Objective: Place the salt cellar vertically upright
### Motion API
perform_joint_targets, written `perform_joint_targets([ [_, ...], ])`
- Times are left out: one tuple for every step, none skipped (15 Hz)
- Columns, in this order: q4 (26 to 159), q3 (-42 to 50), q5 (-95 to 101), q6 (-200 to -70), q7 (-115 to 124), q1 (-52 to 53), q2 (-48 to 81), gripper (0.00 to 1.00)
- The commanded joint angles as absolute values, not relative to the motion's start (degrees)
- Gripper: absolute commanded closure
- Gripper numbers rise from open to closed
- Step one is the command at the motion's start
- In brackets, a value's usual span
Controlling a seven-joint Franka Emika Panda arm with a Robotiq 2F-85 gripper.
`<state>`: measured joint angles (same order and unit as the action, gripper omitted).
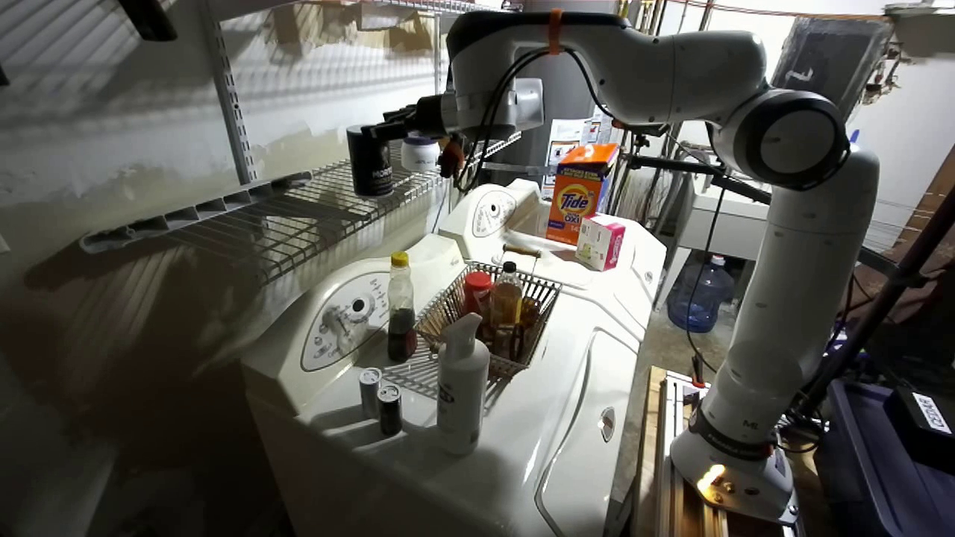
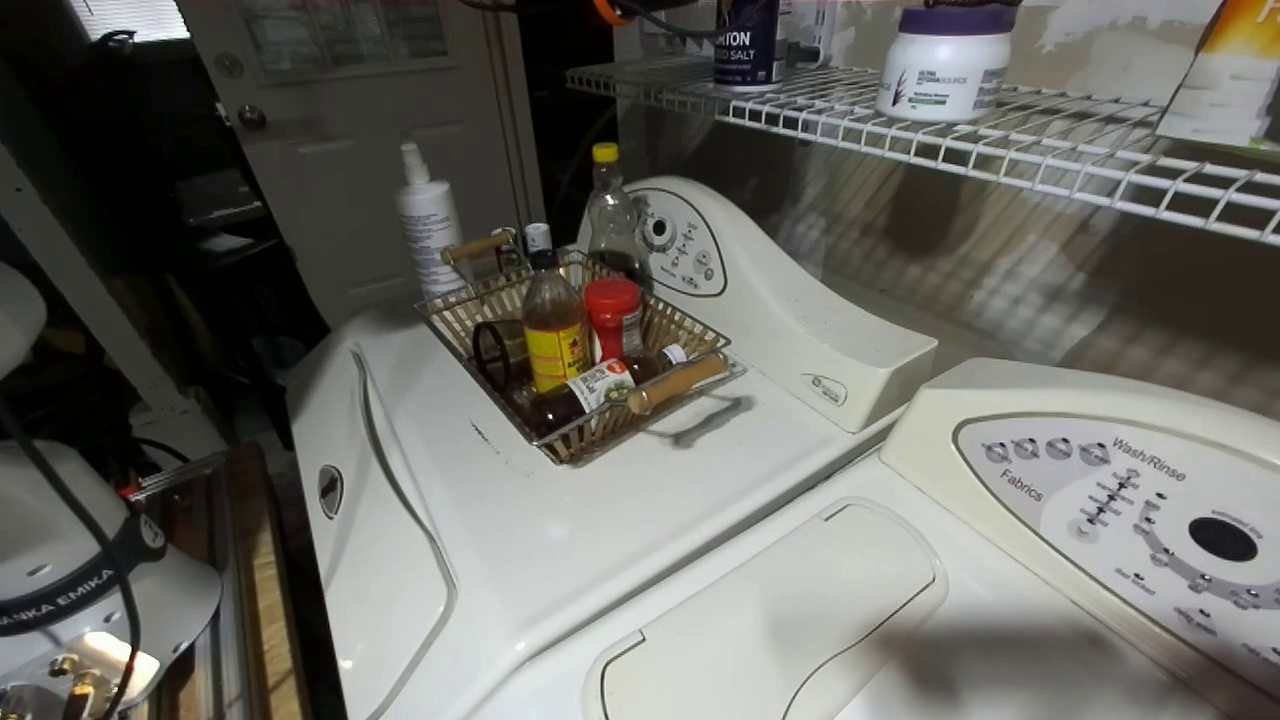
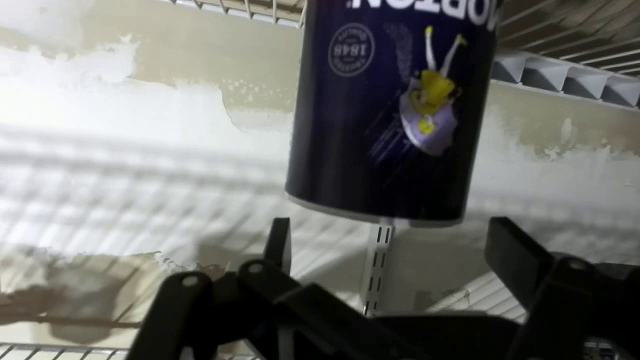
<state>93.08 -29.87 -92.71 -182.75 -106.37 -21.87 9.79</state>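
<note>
The salt cellar (image 1: 371,164) is a dark cylinder with a pale rim, marked Morton and salt. It stands upright on the wire shelf (image 1: 298,237); its lower part also shows in an exterior view (image 2: 748,50), its top cut off. My gripper (image 1: 379,125) is at the level of its top, and the near finger overlaps its upper edge in that view. In the wrist view, which stands upside down, the gripper (image 3: 389,227) is open and empty. The salt cellar (image 3: 390,115) is ahead of the fingertips, with a visible gap only at the picture's right.
A white jar with a purple lid (image 2: 945,65) stands beside it on the shelf. A grey ribbed bar (image 1: 198,212) lies along the wall. Below, the white washer tops hold a basket (image 1: 541,298) of bottles, two small shakers (image 1: 389,410) and a white bottle (image 1: 462,395).
</note>
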Motion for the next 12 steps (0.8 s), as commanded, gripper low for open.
perform_joint_targets([
  [96.8, -30.5, -89.5, -194.4, -105.3, -19.4, 6.7, 0.00],
  [97.8, -30.7, -89.0, -198.3, -106.4, -18.6, 6.4, 0.00],
  [102.3, -20.3, -81.5, -199.5, -98.2, -8.8, 4.1, 0.00],
  [100.3, -29.2, -89.1, -203.8, -109.8, -15.6, 5.2, 0.00],
  [101.3, -27.7, -90.3, -205.7, -112.2, -13.3, 4.8, 0.00],
  [101.5, -28.4, -93.8, -206.9, -117.4, -13.2, 4.6, 0.00],
  [100.8, -29.1, -96.9, -207.6, -121.5, -13.0, 4.7, 0.00],
  [100.1, -29.7, -99.8, -208.5, -125.7, -12.9, 4.9, 0.00],
  [99.8, -30.5, -103.2, -208.2, -129.8, -13.1, 4.8, 0.00],
  [99.2, -31.3, -106.0, -208.5, -133.9, -13.3, 5.0, 0.00],
  [98.9, -32.0, -109.0, -208.3, -137.9, -13.6, 4.8, 0.00],
  [98.5, -32.8, -111.6, -208.6, -141.9, -13.8, 4.7, 0.00],
])
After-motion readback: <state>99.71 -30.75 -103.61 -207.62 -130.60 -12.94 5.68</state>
